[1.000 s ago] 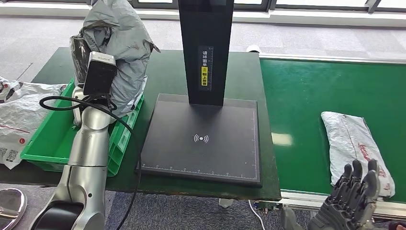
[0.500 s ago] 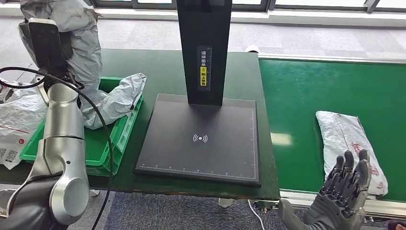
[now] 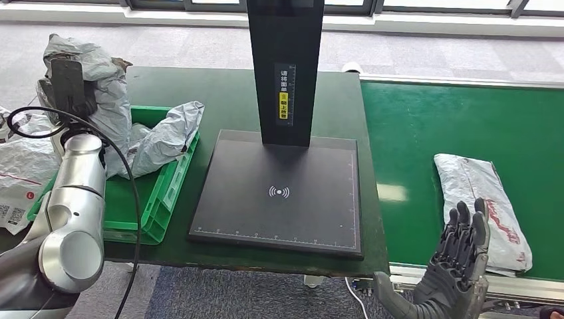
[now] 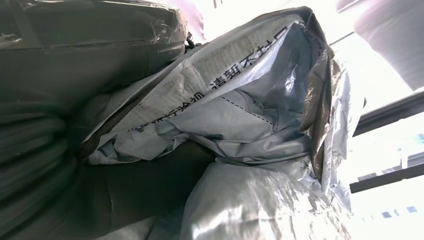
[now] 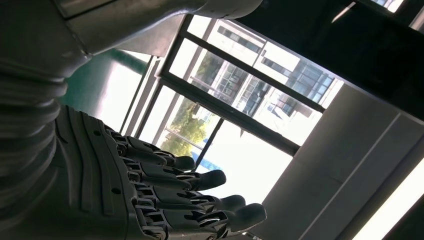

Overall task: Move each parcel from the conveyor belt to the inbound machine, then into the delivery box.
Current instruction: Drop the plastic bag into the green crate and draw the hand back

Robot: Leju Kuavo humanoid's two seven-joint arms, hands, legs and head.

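Left robot hand point(image 4: 45, 165): gripping a grey parcel point(image 3: 100, 100) and holding it above the far left end of the green box point(image 3: 156, 206); in the wrist view the crumpled bag is pressing against the hand
Right robot hand point(image 3: 459, 266): hanging low at the near edge of the belt point(image 3: 425, 126), fingers point(image 5: 200, 180) straight and apart, holding nothing
Box: another grey parcel point(image 3: 166, 133) is already lying in it, draping over the rim
Scanner point(image 3: 279, 193): its black plate is sitting bare on the bench point(image 3: 226, 100)
Belt: one white parcel point(image 3: 479, 193) is waiting, just beyond the right hand
Progress: one parcel looks delivered, the held one seems close to being dropped in, and the white one is not yet picked up, so scanning and boxing it are left
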